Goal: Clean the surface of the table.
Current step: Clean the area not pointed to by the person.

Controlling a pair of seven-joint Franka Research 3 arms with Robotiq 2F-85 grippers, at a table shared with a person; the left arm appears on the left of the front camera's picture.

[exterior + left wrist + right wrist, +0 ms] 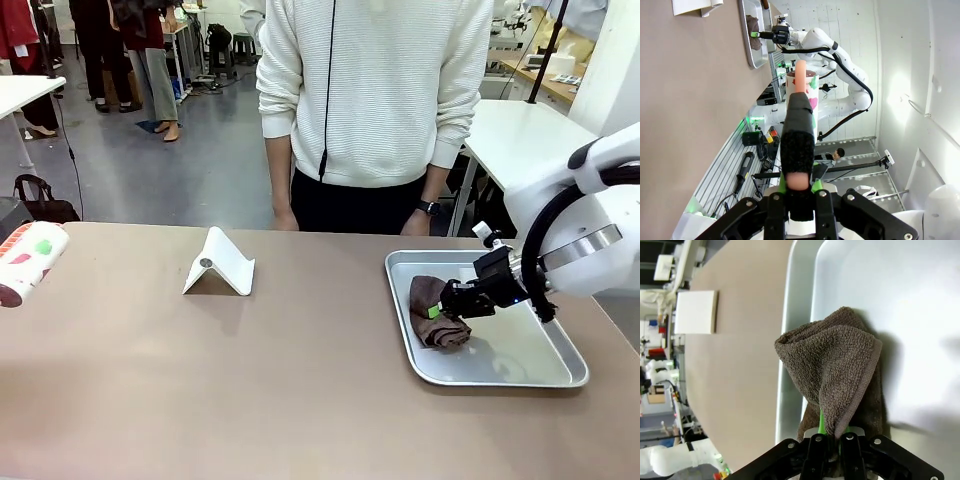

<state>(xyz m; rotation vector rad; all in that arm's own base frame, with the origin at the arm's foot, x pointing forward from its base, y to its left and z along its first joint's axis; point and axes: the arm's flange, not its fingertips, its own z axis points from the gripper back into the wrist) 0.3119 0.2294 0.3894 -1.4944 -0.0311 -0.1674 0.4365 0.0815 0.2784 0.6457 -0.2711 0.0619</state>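
Note:
The tan-brown table (pixel 250 380) spans the front view. On its right side, a brown towel (pixel 440 332) lies bunched in a metal tray (pixel 520 350). My right gripper (pixel 440 308) is shut on the towel's near end. In the right wrist view the towel (pixel 835 355) rises from between the closed fingers of the right gripper (pixel 832 432), over the tray floor (pixel 920 300). My left gripper (pixel 799 102) is shut on the pinkish side handle of a white container (pixel 812 95) with red and green print. That container (pixel 25 262) hangs at the table's left edge.
A white folded stand (pixel 220 263) sits left of the table's middle. A person (pixel 375 90) in a white sweater stands at the far edge, hands by the tabletop. A white-topped table (pixel 530 130) stands behind at the right.

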